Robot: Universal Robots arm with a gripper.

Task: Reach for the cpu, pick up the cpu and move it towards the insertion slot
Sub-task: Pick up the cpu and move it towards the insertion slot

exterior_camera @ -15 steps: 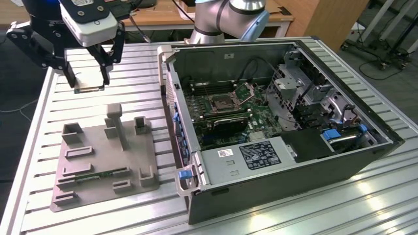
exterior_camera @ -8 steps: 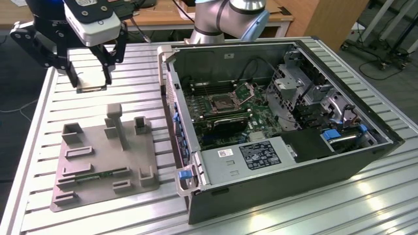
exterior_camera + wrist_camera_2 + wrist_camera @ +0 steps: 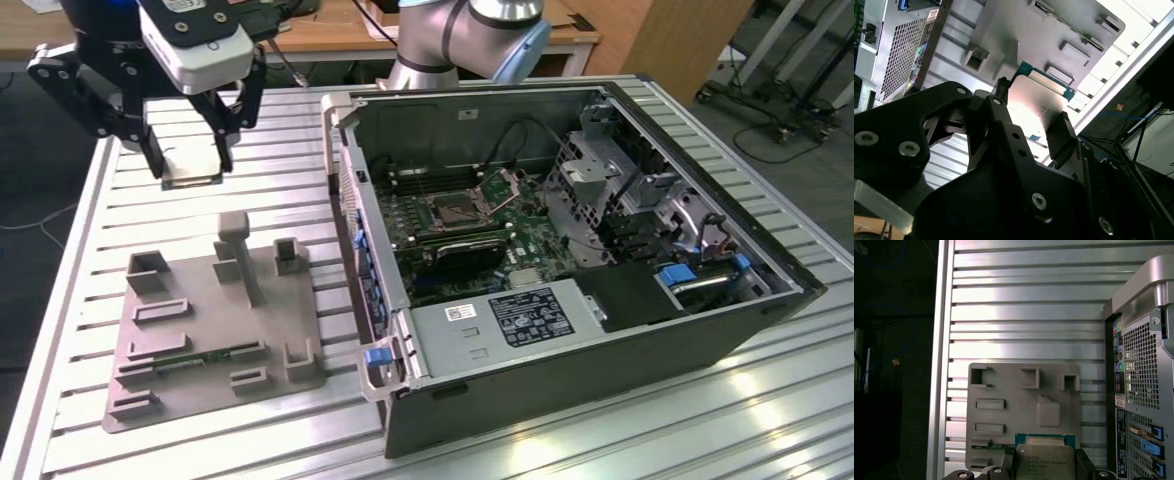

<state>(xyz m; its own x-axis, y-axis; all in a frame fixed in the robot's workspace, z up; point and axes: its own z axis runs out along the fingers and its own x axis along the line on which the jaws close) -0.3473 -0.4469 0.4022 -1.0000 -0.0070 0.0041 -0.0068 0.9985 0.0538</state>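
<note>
My gripper (image 3: 188, 165) hangs well above the table at the exterior view's upper left, shut on the cpu (image 3: 188, 180), whose thin edge shows between the fingers. In both wrist views the cpu (image 3: 1035, 100) (image 3: 1044, 460) is a silvery square with a green rim, clamped on two opposite sides by the gripper (image 3: 1031, 117) (image 3: 1044, 471). The insertion slot (image 3: 458, 212), a dark square framed in shiny metal with its hinged plate raised behind it, lies inside the open computer case (image 3: 667, 330), far to the exterior view's right of the gripper.
A grey fixture block (image 3: 254, 330) (image 3: 1004, 385) (image 3: 1019, 25) lies on the slatted table below the gripper, with a green memory stick (image 3: 200, 358) in one recess. The case's wall (image 3: 1141, 355) (image 3: 894, 45) stands between block and socket. The arm's base (image 3: 467, 40) is behind the case.
</note>
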